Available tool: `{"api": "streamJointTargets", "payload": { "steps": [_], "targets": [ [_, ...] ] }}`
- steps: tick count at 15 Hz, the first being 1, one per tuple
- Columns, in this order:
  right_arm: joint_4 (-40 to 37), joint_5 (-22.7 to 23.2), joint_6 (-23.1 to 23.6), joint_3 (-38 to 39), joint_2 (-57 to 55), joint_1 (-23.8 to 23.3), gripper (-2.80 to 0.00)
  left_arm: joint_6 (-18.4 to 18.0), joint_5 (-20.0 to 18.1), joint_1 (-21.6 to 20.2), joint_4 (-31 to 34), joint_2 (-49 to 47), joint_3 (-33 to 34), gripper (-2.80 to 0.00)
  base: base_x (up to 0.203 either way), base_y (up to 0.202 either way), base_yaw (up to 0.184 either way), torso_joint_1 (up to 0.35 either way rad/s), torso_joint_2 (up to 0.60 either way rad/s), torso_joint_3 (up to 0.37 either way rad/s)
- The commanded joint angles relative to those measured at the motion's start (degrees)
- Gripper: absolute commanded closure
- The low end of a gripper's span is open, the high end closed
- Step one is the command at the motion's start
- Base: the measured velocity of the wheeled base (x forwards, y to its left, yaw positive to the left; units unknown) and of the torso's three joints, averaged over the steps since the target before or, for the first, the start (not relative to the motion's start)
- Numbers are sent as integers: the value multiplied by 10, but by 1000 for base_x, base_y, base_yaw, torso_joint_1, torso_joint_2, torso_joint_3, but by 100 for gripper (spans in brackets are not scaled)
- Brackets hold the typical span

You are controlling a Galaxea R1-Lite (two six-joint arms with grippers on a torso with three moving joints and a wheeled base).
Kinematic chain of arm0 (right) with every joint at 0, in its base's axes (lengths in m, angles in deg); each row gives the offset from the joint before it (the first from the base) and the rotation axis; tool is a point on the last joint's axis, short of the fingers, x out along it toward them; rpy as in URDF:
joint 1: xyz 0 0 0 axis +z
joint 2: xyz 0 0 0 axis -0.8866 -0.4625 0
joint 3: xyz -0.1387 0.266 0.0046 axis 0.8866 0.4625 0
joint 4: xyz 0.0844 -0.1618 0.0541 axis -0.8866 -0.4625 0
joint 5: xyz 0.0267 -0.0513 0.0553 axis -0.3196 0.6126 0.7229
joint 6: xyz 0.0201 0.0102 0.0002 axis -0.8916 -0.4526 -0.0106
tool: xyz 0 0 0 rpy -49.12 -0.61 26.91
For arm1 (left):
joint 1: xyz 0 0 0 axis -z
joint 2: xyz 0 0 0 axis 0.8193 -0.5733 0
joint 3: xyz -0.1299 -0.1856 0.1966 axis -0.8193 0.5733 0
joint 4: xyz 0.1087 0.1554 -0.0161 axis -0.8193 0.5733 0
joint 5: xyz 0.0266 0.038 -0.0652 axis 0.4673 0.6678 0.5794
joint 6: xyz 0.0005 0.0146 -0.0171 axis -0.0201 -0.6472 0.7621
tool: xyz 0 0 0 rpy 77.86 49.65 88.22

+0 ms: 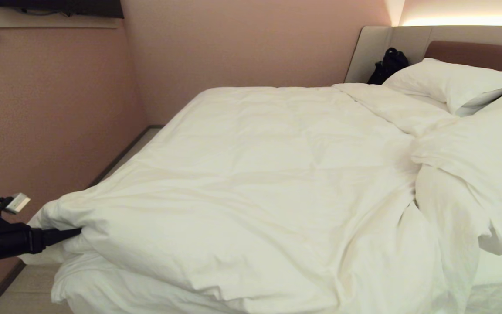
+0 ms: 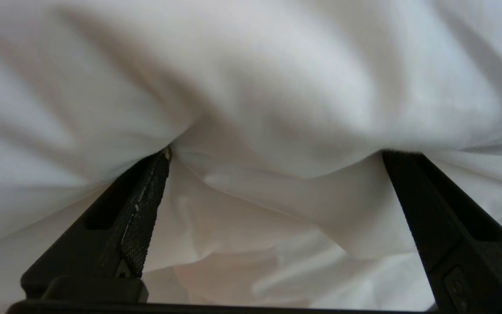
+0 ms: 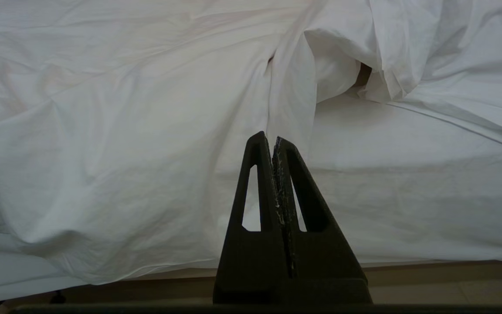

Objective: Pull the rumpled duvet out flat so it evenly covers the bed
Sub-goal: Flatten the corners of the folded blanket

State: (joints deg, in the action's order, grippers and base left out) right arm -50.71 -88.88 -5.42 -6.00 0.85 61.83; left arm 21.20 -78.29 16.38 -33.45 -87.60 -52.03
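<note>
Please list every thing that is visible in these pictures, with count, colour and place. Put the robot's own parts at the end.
duvet: one, white, rumpled, bunched at the bed's right side.
bed: one, grey and brown headboard, against pink wall.
pillows: at least two, white, by headboard.
bag: one, black, beside the pillows.
left gripper: one, black, open, fingers pushed into duvet's near left corner.
right gripper: one, black, shut, apart from the bedding.
</note>
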Motion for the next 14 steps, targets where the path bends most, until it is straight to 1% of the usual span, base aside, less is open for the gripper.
{"api": "streamJointTargets", "payload": {
  "steps": [1,4,5,7,12,13,14],
  "targets": [
    [0,0,0,0,0,0,0,0,-4,11,-4,-12,-3,-280,0,0,0,0,0,0],
    [0,0,0,0,0,0,0,23,-5,32,-5,-22,-23,-280,0,0,0,0,0,0],
    [0,0,0,0,0,0,0,24,-5,35,-7,-26,-24,-280,0,0,0,0,0,0],
    [0,0,0,0,0,0,0,28,-3,38,-11,-33,-30,-280,0,0,0,0,0,0],
    [0,0,0,0,0,0,0,68,-4,40,-11,-38,-43,-280,0,0,0,0,0,0],
    [0,0,0,0,0,0,0,74,-3,40,-11,-38,-48,0,0,0,0,0,0,0],
    [0,0,0,0,0,0,0,75,-5,40,-11,-36,-51,0,0,0,0,0,0,0]
  ]
}}
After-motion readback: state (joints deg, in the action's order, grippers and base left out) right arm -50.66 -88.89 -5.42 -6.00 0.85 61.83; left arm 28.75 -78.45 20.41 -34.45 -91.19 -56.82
